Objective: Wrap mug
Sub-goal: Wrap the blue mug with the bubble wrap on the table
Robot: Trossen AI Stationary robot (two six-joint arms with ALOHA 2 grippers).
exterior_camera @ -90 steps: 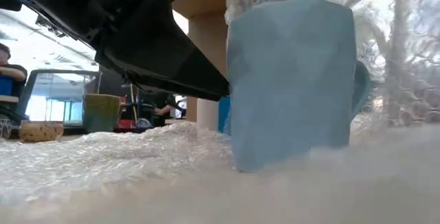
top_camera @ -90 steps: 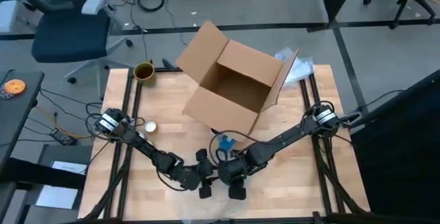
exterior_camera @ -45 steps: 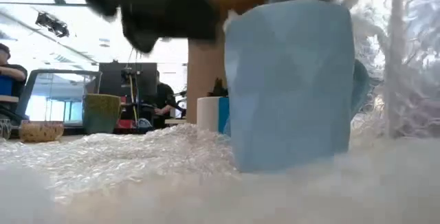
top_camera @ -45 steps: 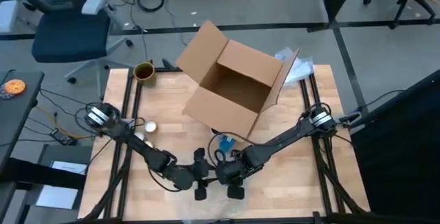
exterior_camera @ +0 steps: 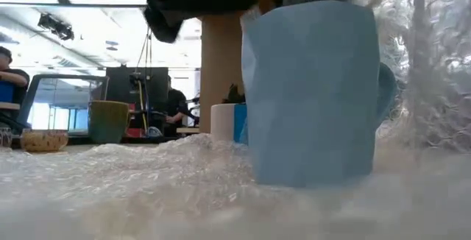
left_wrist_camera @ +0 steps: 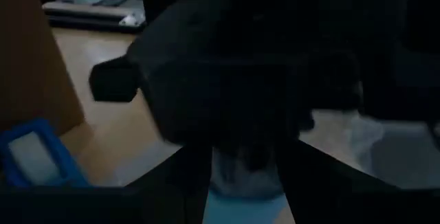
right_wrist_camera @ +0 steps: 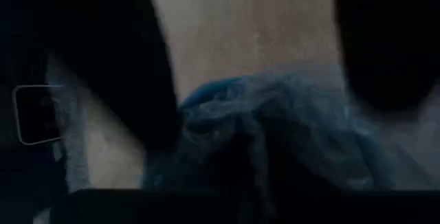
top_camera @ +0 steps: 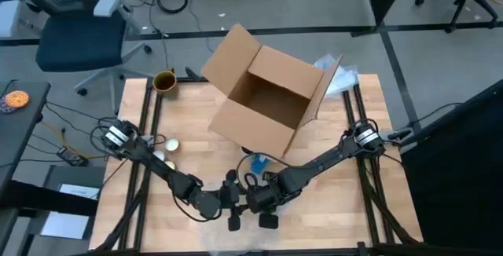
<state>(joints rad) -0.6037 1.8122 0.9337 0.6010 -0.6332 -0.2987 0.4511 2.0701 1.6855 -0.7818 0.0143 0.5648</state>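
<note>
both arms stretched low, left claw (top_camera: pixel 229 209) and right claw (top_camera: pixel 266 207) meeting over mug (exterior_camera: pixel 313 93) at frame bottom-centre; finger state unclear.

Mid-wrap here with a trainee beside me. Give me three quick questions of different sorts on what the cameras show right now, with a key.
1. True or false: the light blue faceted mug stands upright on the clear bubble wrap sheet.
2. Multiple choice: the open brown cardboard box sits (A) at the table's far side, beyond both arms, (B) on the floor, (C) under the left gripper.
3. Fill in: in the high view, the olive green cup stands near the table's far ____ corner.

Key: 1 true; 2 A; 3 left. The right gripper meets the left one at the near edge.
</note>
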